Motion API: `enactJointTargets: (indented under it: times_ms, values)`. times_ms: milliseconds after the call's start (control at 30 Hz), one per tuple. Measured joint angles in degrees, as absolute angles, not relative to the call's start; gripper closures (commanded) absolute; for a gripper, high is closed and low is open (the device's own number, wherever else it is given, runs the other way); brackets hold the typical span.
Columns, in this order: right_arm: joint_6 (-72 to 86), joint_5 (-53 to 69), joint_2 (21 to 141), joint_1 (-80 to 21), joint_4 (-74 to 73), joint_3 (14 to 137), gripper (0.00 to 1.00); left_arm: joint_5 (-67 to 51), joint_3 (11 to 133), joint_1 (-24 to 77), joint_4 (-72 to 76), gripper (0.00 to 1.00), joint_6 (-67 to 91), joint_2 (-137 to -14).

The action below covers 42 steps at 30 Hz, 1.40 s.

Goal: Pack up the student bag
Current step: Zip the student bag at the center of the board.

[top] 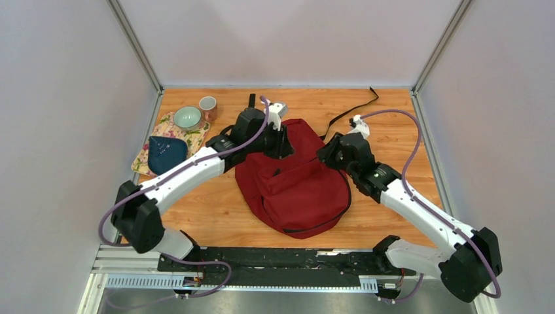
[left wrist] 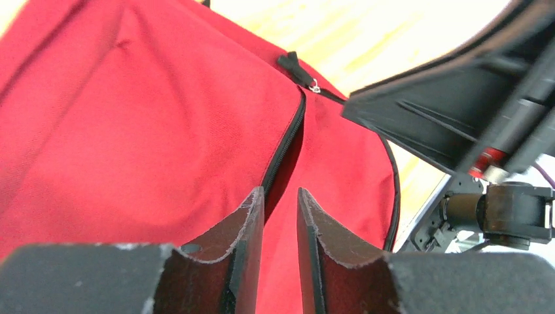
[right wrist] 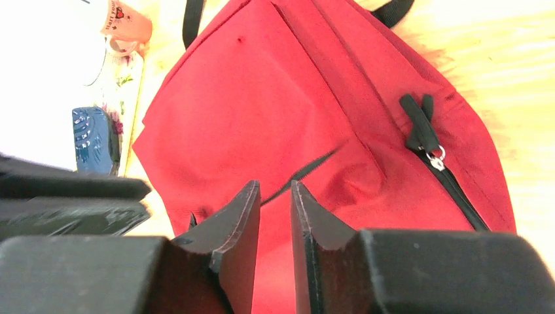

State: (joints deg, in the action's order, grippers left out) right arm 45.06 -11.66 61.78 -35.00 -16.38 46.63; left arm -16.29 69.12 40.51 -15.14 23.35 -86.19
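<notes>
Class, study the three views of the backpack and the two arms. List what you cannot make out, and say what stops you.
1. Inside of the student bag: all views, its own red fabric covers it.
2. Whether the left claw or right claw pinches fabric: wrist views give no depth; top view, the wrists cover both.
3. Bowl: right wrist view, glare washes it out.
4. Mug lettering: right wrist view, blurred.

The left arm [top: 196, 167] and right arm [top: 393, 190] crowd over the student bag [top: 294, 190]. Bare surface [top: 213, 217] lies open at its near left.
</notes>
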Motion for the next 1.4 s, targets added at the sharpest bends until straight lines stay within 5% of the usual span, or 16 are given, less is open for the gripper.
enactJointTargets:
  times_ms: [367,433,700,1167,1400]
  values:
    - [41.7,-9.4,80.3,-33.5,-15.7,54.8,0.85,-7.8,55.1,40.5,-14.6,0.65,23.4,-69.8]
    - [41.7,-8.8,82.3,-33.4,-16.4,54.8,0.85,-6.1,51.9,40.5,-15.0,0.58,23.7,-66.9]
    - [40.2,-3.9,79.7,-33.2,-16.8,54.2,0.61,1.2,42.0,40.5,-15.1,0.41,26.0,-55.0]
    - [40.6,8.9,74.6,-33.5,-13.0,51.6,0.58,3.9,32.9,40.5,-11.0,0.36,33.8,-52.2]
    - [41.2,11.8,73.9,-34.6,-13.0,50.5,0.49,3.4,30.2,40.4,-7.4,0.21,37.0,-51.7]
